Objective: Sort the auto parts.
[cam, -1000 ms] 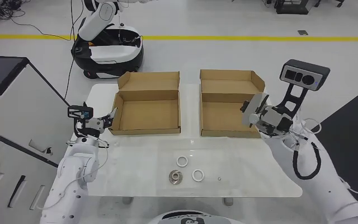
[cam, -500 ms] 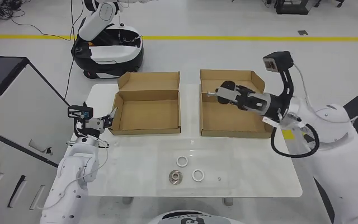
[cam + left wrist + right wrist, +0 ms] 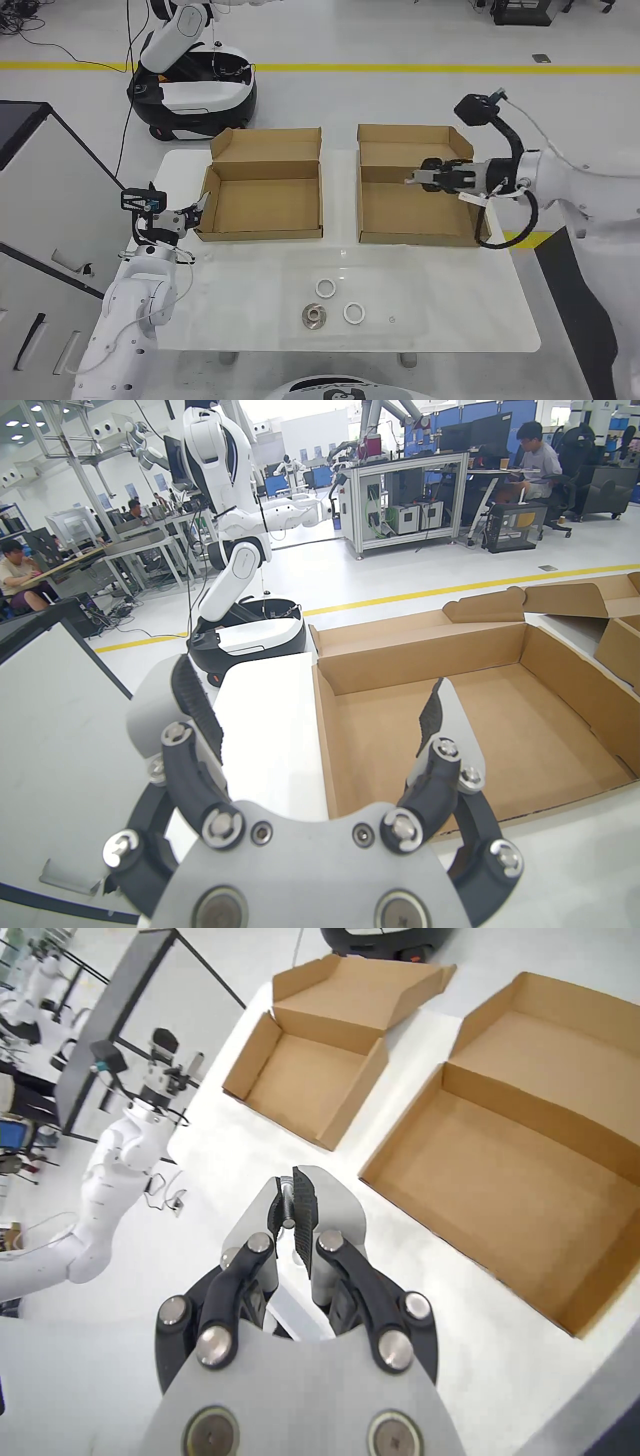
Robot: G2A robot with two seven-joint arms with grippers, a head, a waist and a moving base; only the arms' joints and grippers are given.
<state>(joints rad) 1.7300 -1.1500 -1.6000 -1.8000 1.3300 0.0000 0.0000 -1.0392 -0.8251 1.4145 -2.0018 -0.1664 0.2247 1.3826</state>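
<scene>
Rubber pads on your right pincer [image 3: 289, 1208] are drawn narrow on a small bolt [image 3: 286, 1202]. They pinch it across its threads right at the tips, with one end poking out beyond them. That is a thin hold, so a jolt or a quick wrist turn could let the bolt twist or slip free.

From above, this pincer [image 3: 413, 178] hangs over the empty right box [image 3: 400, 215], toward its back wall. If you let go from this height, the bolt may bounce on the cardboard or roll to a corner. If you let go further back, it could hit the raised flap.

Your left pincer [image 3: 310, 695] is spread wide and holds nothing. It sits just beside the outer wall of the left box [image 3: 265, 205], and a careless swing inward could shove that box.

Two white rings [image 3: 326, 288] and a metal collar [image 3: 314, 317] lie on the near part of the counter [image 3: 450, 290], well apart from both boxes. A tiny speck lies near them, too small to tell what it is. Watch that like parts end up in the same box.
</scene>
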